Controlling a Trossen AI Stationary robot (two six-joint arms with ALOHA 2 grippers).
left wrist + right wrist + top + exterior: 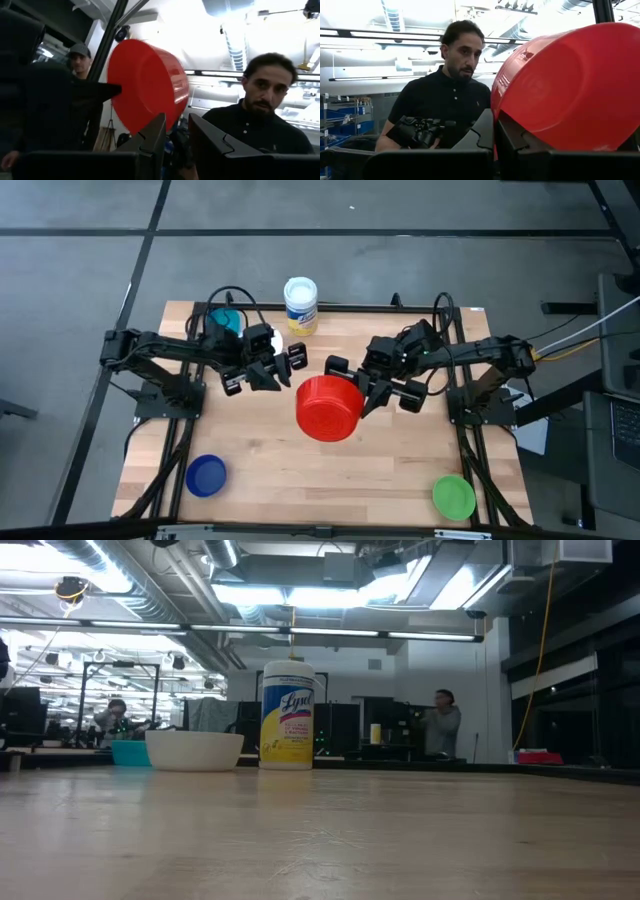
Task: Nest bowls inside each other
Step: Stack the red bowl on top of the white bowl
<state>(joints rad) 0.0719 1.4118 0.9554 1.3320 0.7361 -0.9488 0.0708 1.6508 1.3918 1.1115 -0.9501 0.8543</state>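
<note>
1. Seen from above, the red bowl (327,408) hangs over the middle of the table (400,470), held up off the wood by the right gripper (362,392), whose fingers are pinched together on its rim at about 2 o'clock from the bowl's centre.
2. The left gripper (262,370) is just beside the bowl at about 10 o'clock. Its fingers stand a little apart with nothing between them.
3. The other bowls lie separately. The white bowl (194,750) and the teal bowl (130,752) sit close together at the far left of the table, about 11 o'clock from the centre. The white wipes canister (300,304) stands at 12 o'clock.
4. The dark blue bowl (206,475) sits near the front left corner, about 8 o'clock. The green bowl (454,496) sits near the front right corner, about 4 o'clock.
5. No bowl sits inside another in the pictures, so I judge all the nesting is still to be done, with the red bowl the one in hand.
6. The red bowl is tipped well over. Both wrist views show its hollow inside, so its mouth faces towards the wrist cameras. Being round, it has no long axis; its centre line leans far from upright.
</note>
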